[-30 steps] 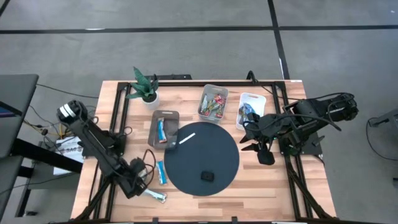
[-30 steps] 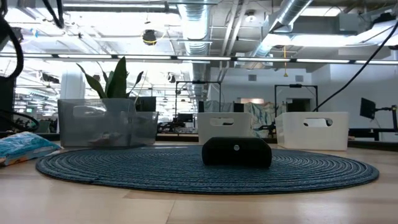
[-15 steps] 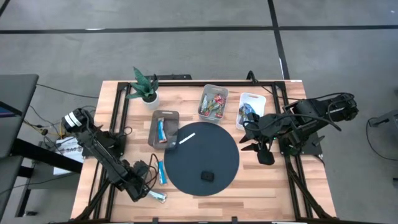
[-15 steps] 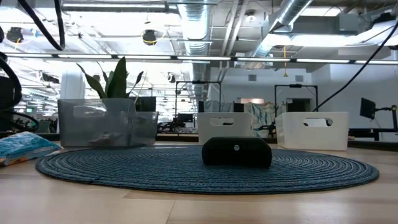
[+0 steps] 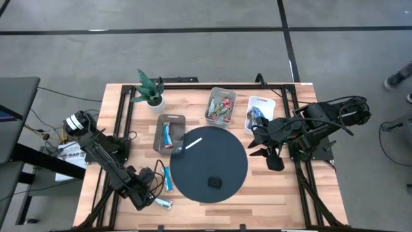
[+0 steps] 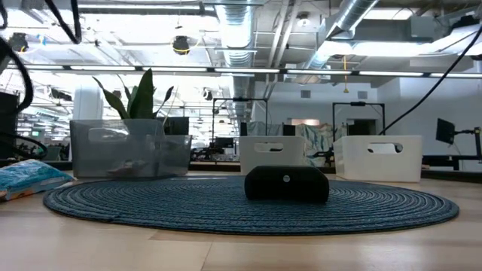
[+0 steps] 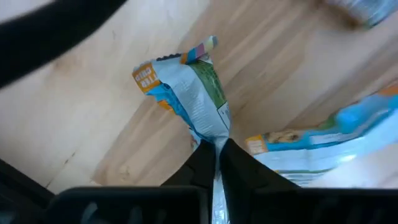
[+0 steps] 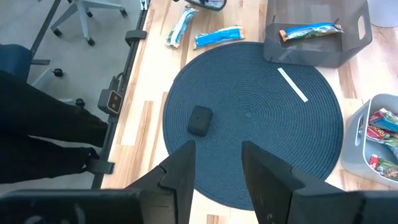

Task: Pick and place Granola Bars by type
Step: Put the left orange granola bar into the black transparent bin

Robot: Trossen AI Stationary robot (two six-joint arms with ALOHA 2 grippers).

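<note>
**Left gripper clamped on a light-blue bar at the table's near-left corner**

Since a second ago, the left arm's elbow has been shifted slightly inward and its gripper has been drawn slightly back toward the table's near edge; the right arm has not moved.

The left gripper (image 5: 149, 196) is seen low over the wooden table (image 5: 270, 187), with its two dark fingers (image 7: 205, 165) pressed together on the middle of a shiny light blue-and-white wrapped granola bar (image 7: 186, 93). One end of that bar extends ahead of the fingertips above the wood. A second light-blue wrapped bar (image 7: 323, 134) lies just beside the gripper, between it and the round dark-blue woven mat (image 5: 211, 164).

Beyond the gripper, across the mat's edge, a dark grey rectangular tray (image 5: 168, 133) holds one blue bar. A small black block (image 5: 214, 182) and a white stick (image 5: 194, 142) rest on the mat.

The right gripper (image 5: 265, 153) is held above the table at the mat's right side, its fingers (image 8: 180, 171) spread apart and empty. Behind it stand a grey bin of red-and-green wrapped bars (image 5: 221, 106) and a white bin (image 5: 260, 113).
</note>
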